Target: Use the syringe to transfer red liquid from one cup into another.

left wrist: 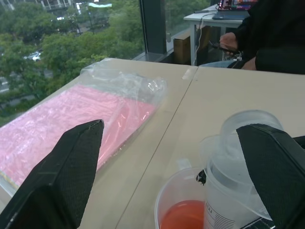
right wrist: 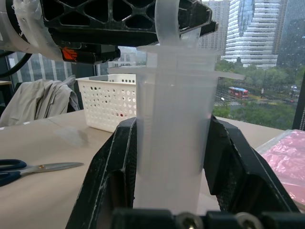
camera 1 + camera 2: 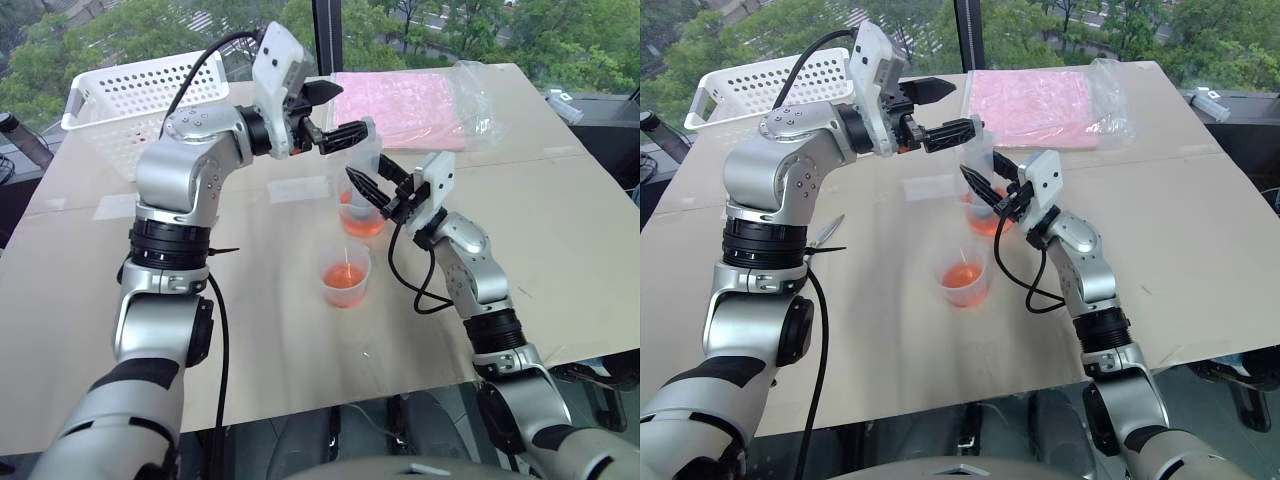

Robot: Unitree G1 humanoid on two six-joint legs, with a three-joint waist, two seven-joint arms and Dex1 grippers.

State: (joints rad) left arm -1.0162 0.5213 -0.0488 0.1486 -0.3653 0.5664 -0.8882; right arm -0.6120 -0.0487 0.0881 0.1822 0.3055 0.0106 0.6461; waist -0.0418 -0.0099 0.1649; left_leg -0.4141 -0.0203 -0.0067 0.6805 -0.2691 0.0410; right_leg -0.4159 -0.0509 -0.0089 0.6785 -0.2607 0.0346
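The syringe (image 3: 362, 152) stands upright with its lower end inside the taller clear cup (image 3: 361, 212), which holds red liquid (image 3: 362, 224). My right gripper (image 3: 367, 172) is shut on the syringe's barrel (image 2: 174, 143). My left gripper (image 3: 350, 108) hovers open at the syringe's top, one finger (image 3: 345, 131) close to the plunger flange (image 1: 248, 138) and the other finger (image 1: 71, 167) well clear of it. The shorter cup (image 3: 345, 275) sits on the table just in front of the taller one and also holds red liquid (image 3: 344, 279).
A white perforated basket (image 3: 150, 100) stands at the back left. A pink sheet in a clear bag (image 3: 400, 105) lies at the back right. Blue-handled scissors (image 2: 28, 168) lie on the table (image 3: 560, 250) to the left. A person (image 1: 271, 33) sits beyond the right edge.
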